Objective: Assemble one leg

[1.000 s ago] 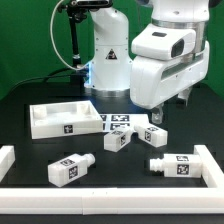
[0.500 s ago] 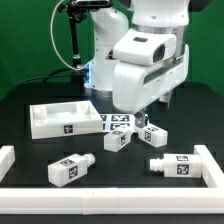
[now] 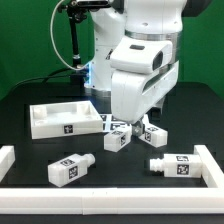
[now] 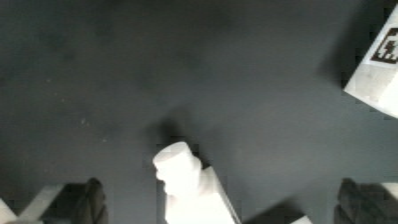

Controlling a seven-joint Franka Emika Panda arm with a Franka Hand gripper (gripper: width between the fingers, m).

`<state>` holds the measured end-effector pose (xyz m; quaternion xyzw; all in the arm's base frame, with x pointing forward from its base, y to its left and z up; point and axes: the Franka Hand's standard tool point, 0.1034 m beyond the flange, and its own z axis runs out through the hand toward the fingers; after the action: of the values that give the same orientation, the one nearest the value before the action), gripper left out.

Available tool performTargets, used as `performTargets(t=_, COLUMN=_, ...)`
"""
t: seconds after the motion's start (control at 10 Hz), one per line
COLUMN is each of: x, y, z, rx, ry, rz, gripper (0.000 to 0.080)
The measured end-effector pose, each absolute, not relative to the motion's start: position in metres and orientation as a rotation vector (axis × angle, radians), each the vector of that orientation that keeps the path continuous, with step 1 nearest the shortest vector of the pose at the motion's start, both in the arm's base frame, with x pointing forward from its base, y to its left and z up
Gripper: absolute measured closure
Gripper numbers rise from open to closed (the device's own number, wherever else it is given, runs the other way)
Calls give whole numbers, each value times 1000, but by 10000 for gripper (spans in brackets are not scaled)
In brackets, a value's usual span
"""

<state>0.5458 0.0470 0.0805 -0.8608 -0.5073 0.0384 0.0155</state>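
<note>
Several white legs with square tags lie on the black table: one at the front left (image 3: 72, 168), two in the middle (image 3: 116, 140) (image 3: 154, 135), and one at the front right (image 3: 180, 165). My gripper (image 3: 135, 126) hangs low over the two middle legs, its fingers mostly hidden behind the hand. In the wrist view the gripper (image 4: 222, 205) is open. The dark fingers (image 4: 80, 200) stand wide apart, with the end of one white leg (image 4: 183, 170) between them and a gap on each side.
The large white square panel (image 3: 65, 118) lies at the exterior view's left. The marker board (image 3: 118, 122) lies behind the middle legs. A white border rail (image 3: 100, 190) runs along the front and sides. A white tagged part (image 4: 374, 70) shows at the wrist view's edge.
The arm has swung toward the exterior view's left and come down over the two middle legs. The legs and the panel have not moved.
</note>
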Motion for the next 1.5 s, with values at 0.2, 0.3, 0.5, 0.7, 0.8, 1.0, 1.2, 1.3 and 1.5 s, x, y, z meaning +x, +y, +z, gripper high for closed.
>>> performTargets(t=0.2, x=564, y=58, z=71, rx=-2652, ry=-1646, rz=36, gripper=150)
performTargets(t=0.3, x=568, y=68, z=59, rx=-2640, ry=-1658, rz=13, gripper=150)
performTargets(t=0.5, x=564, y=76, z=32, rx=-2622, ry=-1656, rz=6, gripper=150)
performTargets(t=0.7, x=565, y=93, z=17, rx=-2625, ry=-1623, rz=9, gripper=150)
performTargets(t=0.8, x=565, y=97, z=12, rx=-2621, ry=-1627, rz=0, gripper=150)
performTargets(t=1.0, x=567, y=93, z=10, rx=-2618, ry=-1638, rz=-17, gripper=159)
performTargets(t=1.2, x=567, y=93, z=9, rx=-2618, ry=-1637, rz=-17, gripper=354)
performTargets(t=1.3, x=567, y=93, z=9, rx=-2618, ry=-1637, rz=-17, gripper=354)
performTargets(t=1.5, x=566, y=92, z=9, rx=-2620, ry=-1635, rz=-15, gripper=515)
